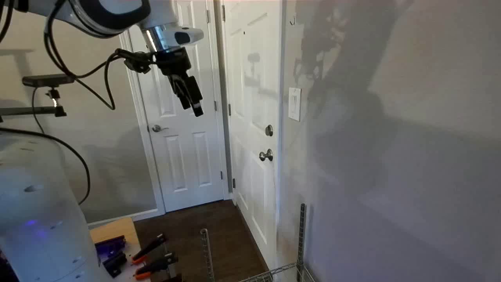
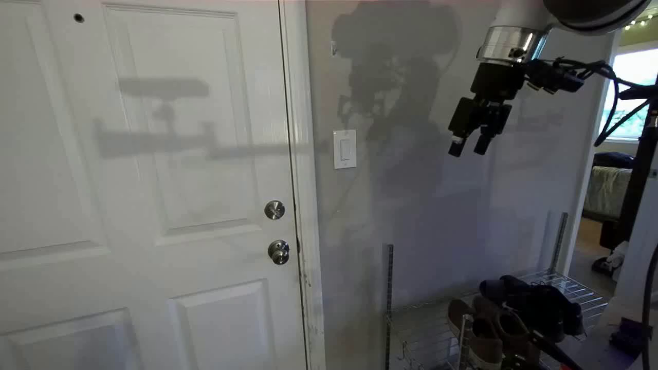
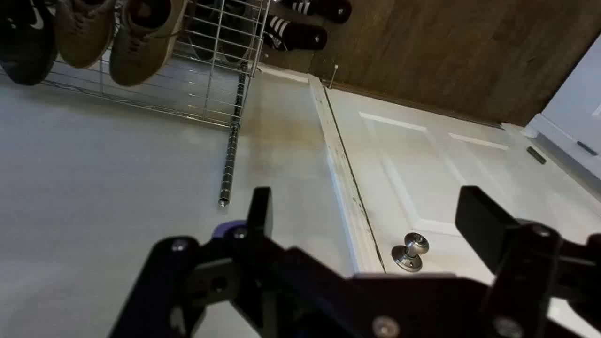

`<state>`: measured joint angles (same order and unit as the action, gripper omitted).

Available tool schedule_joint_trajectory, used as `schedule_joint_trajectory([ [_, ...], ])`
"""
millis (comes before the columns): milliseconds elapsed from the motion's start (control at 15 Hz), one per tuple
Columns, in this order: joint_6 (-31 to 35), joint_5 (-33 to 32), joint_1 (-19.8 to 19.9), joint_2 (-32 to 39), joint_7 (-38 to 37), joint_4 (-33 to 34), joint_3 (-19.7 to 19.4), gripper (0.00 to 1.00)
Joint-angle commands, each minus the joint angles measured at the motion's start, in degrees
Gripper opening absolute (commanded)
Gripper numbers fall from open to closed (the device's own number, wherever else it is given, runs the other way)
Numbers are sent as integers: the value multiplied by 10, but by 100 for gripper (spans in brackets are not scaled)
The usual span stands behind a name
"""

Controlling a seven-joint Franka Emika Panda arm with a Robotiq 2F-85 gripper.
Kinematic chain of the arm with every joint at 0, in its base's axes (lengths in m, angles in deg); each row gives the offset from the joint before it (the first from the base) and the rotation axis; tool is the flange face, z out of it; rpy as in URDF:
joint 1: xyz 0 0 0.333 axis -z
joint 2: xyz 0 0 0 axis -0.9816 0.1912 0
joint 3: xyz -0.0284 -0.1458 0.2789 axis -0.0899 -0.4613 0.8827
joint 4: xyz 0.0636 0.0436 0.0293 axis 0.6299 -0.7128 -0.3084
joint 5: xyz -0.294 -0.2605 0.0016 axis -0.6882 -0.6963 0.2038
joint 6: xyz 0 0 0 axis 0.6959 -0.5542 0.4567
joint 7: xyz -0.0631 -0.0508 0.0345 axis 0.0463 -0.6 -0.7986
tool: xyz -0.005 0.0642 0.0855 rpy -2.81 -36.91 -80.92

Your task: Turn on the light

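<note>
One white light switch point(image 2: 345, 149) is fixed on the wall point(image 2: 336, 216), in both exterior views just beside the frame point(image 2: 308, 205) of a white door point(image 2: 139, 257); whether it is on, I cannot tell. My hand point(image 2: 469, 146) hangs well apart from it, pointing downward, and its two fingers point(image 2: 482, 144) stand apart. This door carries one round knob point(image 2: 279, 252) and, above it, one round lock point(image 2: 274, 209). In an exterior view I count also a second door point(image 1: 188, 143), having one lever handle point(image 1: 157, 128). In the wrist view, on the wire rack point(image 3: 229, 159), are two brown shoes point(image 3: 141, 51) and, beside them, one black shoe point(image 3: 26, 58) with a white curved mark like that of Nike. On the floor point(image 3: 422, 47) lie two black slippers point(image 3: 300, 36) with white stripes; the small mark at their tips is too small for reading.
</note>
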<state>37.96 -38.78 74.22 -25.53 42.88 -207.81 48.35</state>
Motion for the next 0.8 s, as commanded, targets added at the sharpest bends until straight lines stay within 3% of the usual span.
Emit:
schedule_joint_trajectory([
  [0, -1, 1, 2, 0, 1, 1, 1, 100],
  [733, -10, -9, -2, -4, 7, 4, 9, 100],
])
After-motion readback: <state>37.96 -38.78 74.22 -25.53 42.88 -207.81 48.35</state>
